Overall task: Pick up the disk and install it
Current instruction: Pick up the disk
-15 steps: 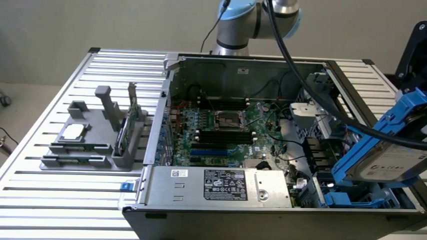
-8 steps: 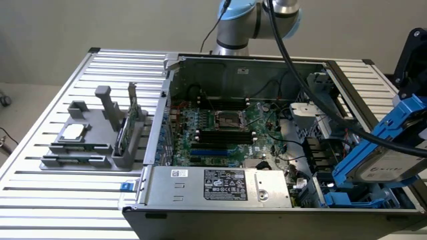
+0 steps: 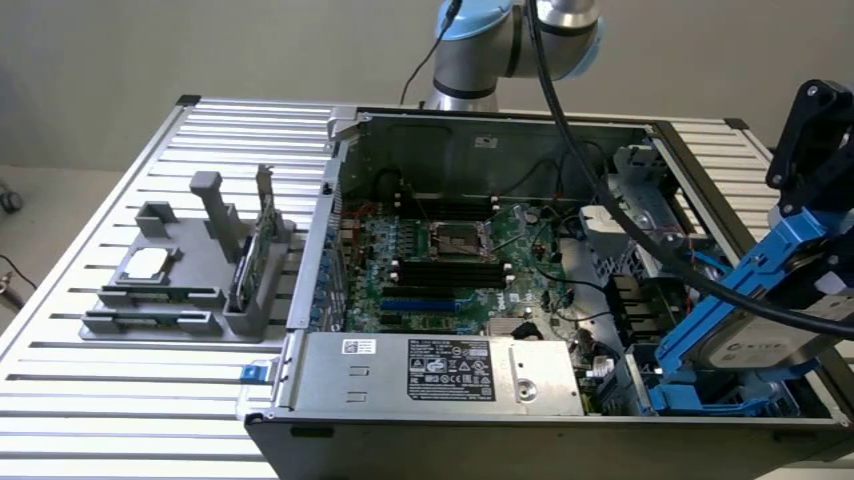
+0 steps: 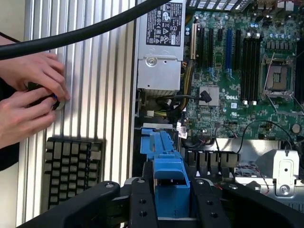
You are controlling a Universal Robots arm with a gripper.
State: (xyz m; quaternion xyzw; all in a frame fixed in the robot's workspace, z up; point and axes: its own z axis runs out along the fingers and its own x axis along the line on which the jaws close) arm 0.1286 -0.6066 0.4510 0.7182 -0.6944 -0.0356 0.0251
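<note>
One black gripper (image 4: 173,192) clamps the flat, silver-grey, blue-framed hard disk (image 3: 750,347) between its fingers (image 4: 142,205), tilted over the open grey computer case's (image 3: 441,135) corner.

Open computer case (image 3: 481,140), power supply (image 3: 441,372), grey stand (image 3: 167,325), perhaps a keyboard (image 4: 71,171).

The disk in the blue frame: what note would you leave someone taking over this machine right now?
Gripper: shut on the disk, by its blue frame.
Disk: held tilted over the open computer case, at the corner on the exterior view's right.
Done: disk picked up.
Left: it is not yet seated in the case.
Note: a person's hands are at the table beside the case.
</note>
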